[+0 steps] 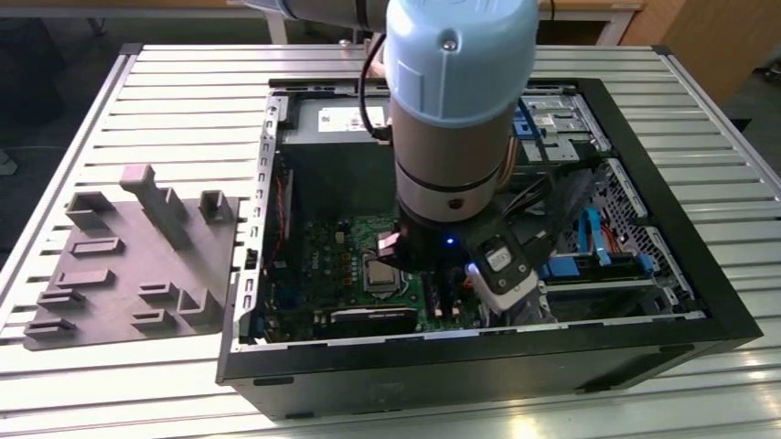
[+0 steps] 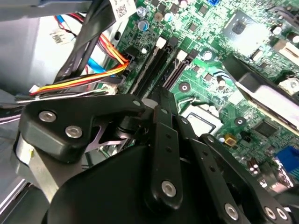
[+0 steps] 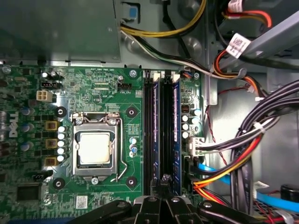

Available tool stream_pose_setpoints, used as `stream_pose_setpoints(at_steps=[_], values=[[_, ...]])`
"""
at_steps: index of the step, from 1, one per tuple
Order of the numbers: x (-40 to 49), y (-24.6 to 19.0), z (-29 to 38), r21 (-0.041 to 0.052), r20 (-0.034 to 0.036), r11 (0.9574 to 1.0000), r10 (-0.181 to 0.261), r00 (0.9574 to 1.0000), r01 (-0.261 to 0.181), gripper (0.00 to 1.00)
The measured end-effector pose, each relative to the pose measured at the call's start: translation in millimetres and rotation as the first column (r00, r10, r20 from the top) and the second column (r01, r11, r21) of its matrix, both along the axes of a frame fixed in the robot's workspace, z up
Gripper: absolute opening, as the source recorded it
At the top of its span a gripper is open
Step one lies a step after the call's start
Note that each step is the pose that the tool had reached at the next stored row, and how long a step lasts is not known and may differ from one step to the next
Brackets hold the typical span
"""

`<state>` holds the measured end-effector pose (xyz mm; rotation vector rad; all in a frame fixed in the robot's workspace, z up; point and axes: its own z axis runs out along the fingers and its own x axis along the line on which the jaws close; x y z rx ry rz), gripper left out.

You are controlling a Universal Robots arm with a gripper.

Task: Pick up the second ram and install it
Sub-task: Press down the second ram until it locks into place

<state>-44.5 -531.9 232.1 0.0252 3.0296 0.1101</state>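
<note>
The gripper, fingers together and holding nothing, sits low over the slots, probably to press. Two rams already stand seated there.

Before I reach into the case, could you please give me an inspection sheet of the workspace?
Surface: slatted metal table, carrying an open computer case.
Job's things: two blue-edged memory sticks stand in the motherboard slots; which is the second ram I cannot tell.
Clutter: grey tray of blocks at the exterior view's left of the case.
Gripper: gripper low inside the case, at one end of the sticks.
Cables: black, red, orange and yellow wires bundled beside the slots.
Surroundings: wooden furniture beyond the table; no people seen.
</note>
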Motion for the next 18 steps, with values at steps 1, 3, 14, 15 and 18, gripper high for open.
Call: stream_pose_setpoints(at_steps=[1, 3, 14, 15, 18], values=[[0.0, 0.0, 2.3, 0.0000, 0.0000, 1.0000, 0.000, 1.0000, 0.000, 0.11], [0.0, 0.0, 6.5, -0.0001, 0.0000, 1.0000, 0.000, 1.0000, 0.000, 0.11], [0.0, 4.6, 10.8, 0.0001, 0.0000, 1.0000, 0.000, 1.0000, 0.000, 0.11], [0.0, 6.2, 10.8, 0.0002, 0.0001, 1.0000, 0.000, 1.0000, 0.000, 0.11], [0.0, 12.1, 10.8, 0.0001, 0.0001, 1.0000, 0.000, 1.0000, 0.000, 0.11]])
